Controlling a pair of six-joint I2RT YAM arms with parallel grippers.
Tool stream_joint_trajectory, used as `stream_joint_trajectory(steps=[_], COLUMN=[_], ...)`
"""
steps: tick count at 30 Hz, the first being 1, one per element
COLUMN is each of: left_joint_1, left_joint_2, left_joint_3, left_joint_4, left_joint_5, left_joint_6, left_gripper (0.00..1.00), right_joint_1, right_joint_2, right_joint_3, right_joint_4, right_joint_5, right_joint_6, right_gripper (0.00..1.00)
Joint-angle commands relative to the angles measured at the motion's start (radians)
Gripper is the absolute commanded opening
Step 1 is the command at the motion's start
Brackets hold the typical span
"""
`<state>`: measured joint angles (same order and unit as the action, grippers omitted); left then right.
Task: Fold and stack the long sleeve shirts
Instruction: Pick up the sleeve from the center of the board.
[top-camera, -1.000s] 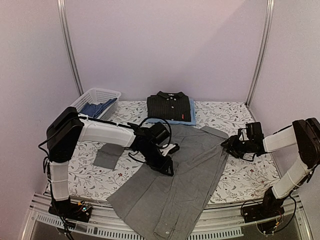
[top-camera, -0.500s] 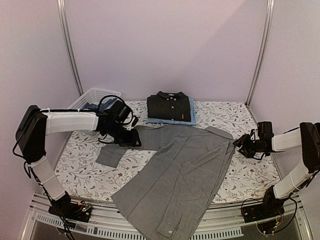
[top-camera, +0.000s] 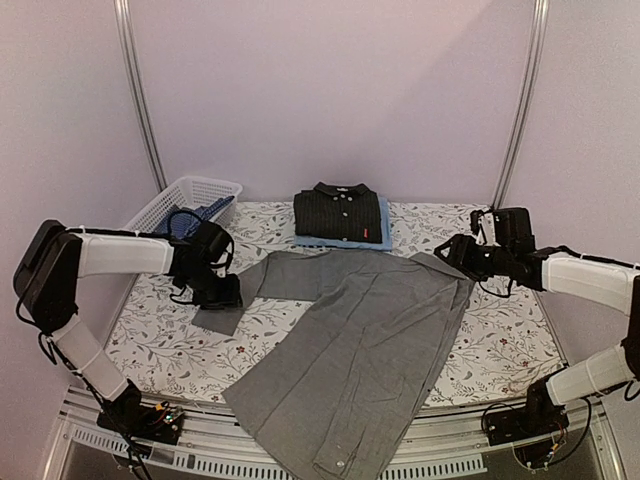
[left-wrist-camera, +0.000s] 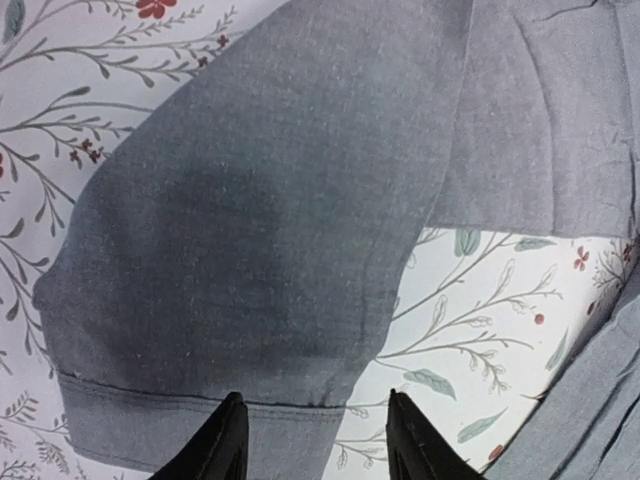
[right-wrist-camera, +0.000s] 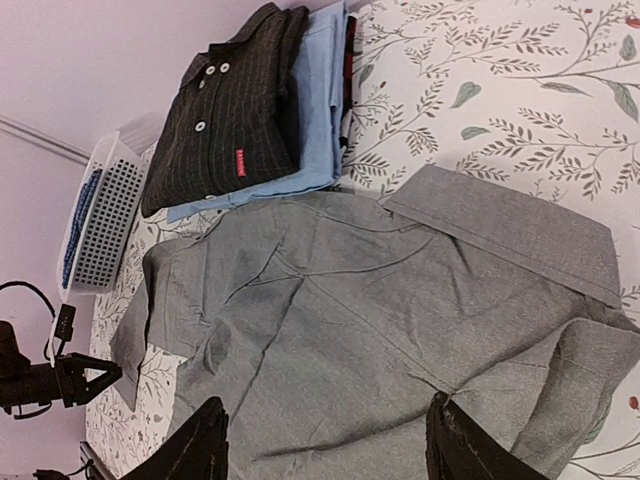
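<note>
Left arm: upper link rises to a high elbow at the far left, and the white forearm runs level to the right. The wrist is bent down, so the left gripper (top-camera: 225, 292) points at the table. In the left wrist view its two black fingertips (left-wrist-camera: 215, 445) stand apart with nothing between them, just above the hemmed cuff end of the sleeve (left-wrist-camera: 240, 270).

Right arm: the forearm comes in from the right edge, low and nearly level, and the right gripper (top-camera: 447, 250) points left. It is just beside the collar (right-wrist-camera: 500, 235). Its fingers are spread wide and empty in the right wrist view, with grey cloth below them.

The plain mid-grey collared button-up shirt (top-camera: 360, 350) lies unfolded and spread diagonally on the floral-print tabletop (top-camera: 490, 345). The collar is toward the far right and the hem hangs over the near edge. One sleeve is stretched out to the left, and its cuff is bent back toward the near side.

At the far edge, centre, the folded black pinstriped shirt with pale buttons and a small red tag (top-camera: 338, 212) sits on top of the folded light blue shirt (top-camera: 384, 232).

Far left corner: a white plastic lattice basket (top-camera: 175, 195) with blue cloth (top-camera: 192, 217) inside.
</note>
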<state>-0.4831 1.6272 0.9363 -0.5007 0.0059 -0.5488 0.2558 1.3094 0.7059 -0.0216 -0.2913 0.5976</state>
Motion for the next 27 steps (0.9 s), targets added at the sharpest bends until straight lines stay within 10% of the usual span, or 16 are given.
stream_joint_trajectory(steps=[1, 17, 27], left_joint_1=[-0.006, -0.084, -0.089], left_joint_2=[-0.035, 0.059, 0.058], left_joint_3=[-0.043, -0.046, -0.009], left_joint_4=[-0.004, -0.058, -0.087], left_joint_5=[0.014, -0.117, -0.136], left_joint_6=[-0.029, -0.044, -0.004], left_gripper=[0.48, 0.46, 0.03], right_joint_1=[0.071, 0.183, 0.203], right_joint_2=[-0.005, 0.034, 0.031], right_joint_3=[0.061, 0.170, 0.175], right_joint_4=[-0.053, -0.029, -0.004], right_joint_5=[0.072, 0.134, 0.147], right_joint_6=[-0.063, -0.091, -0.106], right_gripper=[0.66, 0.68, 0.69])
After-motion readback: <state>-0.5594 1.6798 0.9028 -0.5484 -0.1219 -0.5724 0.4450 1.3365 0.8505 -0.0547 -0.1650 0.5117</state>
